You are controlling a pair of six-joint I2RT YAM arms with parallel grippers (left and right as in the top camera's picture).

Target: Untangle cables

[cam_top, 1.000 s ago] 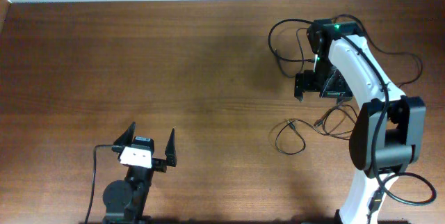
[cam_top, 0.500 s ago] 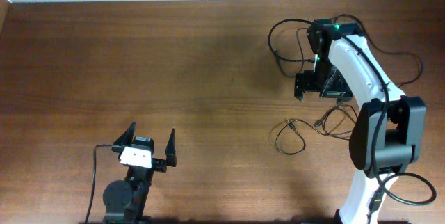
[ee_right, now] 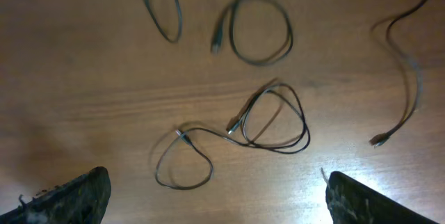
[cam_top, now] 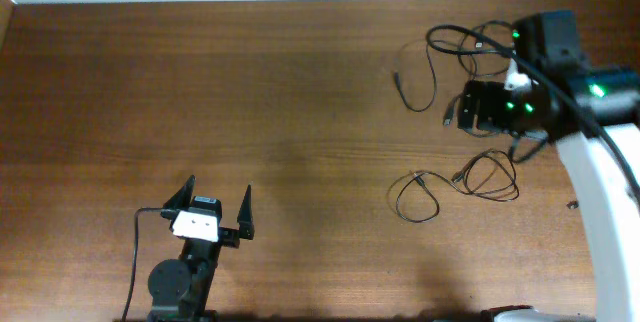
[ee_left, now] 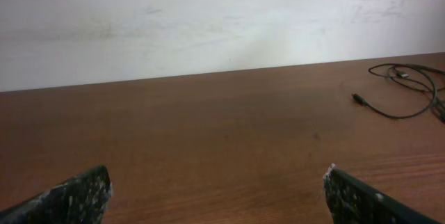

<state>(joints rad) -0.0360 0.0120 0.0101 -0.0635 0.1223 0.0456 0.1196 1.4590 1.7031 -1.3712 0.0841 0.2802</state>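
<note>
Directly under the right gripper [ee_right: 215, 177], on the wooden table [cam_top: 250, 82], lay the looped cable [ee_right: 233, 126], and the coming reach seemed to turn on that. The gripper hung high above it with its fingers spread wide and nothing between them. In the wrist view the looped cable stretched sideways, with a single loop at its left end and a doubled loop at its right. Its long axis therefore ran about parallel to the line from one finger to the other. A straight descent would likely have brought the jaws down just short of its middle, on the near side, so a small reach toward the far edge looked needed.

Beyond the looped cable, toward the far edge, lay a ring-shaped cable [ee_right: 288, 33] and a curved strand [ee_right: 179, 15], both apart from it. To its right lay a long strand [ee_right: 420, 81], also apart, with its plug end turned toward the doubled loop. None of these cables appeared to cross the looped one.

Well away from the looped cable, toward the table's near left corner, the left gripper [cam_top: 220, 184] sat with its fingers likewise parted and empty. The right arm was plainly the nearer.
</note>
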